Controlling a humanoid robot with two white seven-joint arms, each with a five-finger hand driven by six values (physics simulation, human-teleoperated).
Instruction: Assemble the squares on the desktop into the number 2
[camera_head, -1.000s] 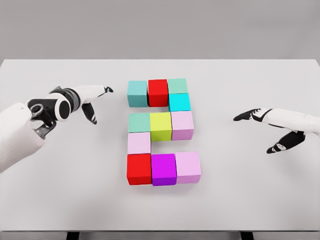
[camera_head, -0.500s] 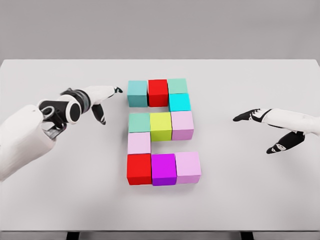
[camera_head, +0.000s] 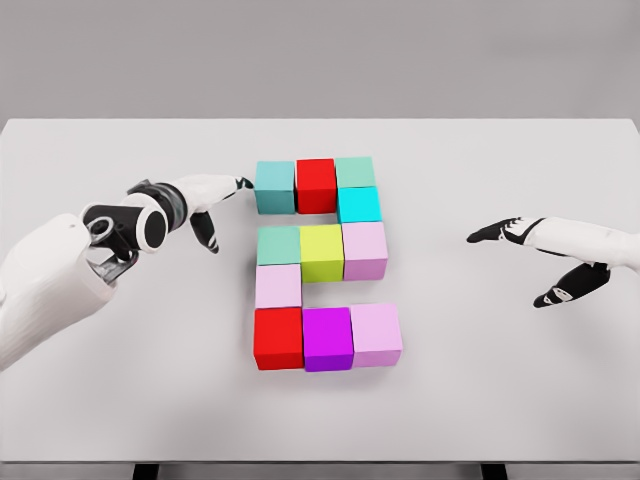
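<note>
Coloured cubes form a 2 shape on the white table (camera_head: 500, 390). The top row is a teal cube (camera_head: 274, 187), a red cube (camera_head: 316, 184) and a green cube (camera_head: 355, 171), with a cyan cube (camera_head: 359, 205) below the green one. The middle row holds green (camera_head: 279, 245), yellow (camera_head: 322, 252) and pink (camera_head: 365, 250) cubes. A pale pink cube (camera_head: 278, 286) links down to red (camera_head: 278, 338), magenta (camera_head: 328, 339) and pink (camera_head: 376, 334) cubes. My left hand (camera_head: 212, 202) is open, its fingertips (camera_head: 243, 183) at the teal cube's left face. My right hand (camera_head: 530, 255) hovers open at the right.
My left hand has moved rightward until its fingertips reach the teal cube's left side. The right hand and the cubes have stayed put.
</note>
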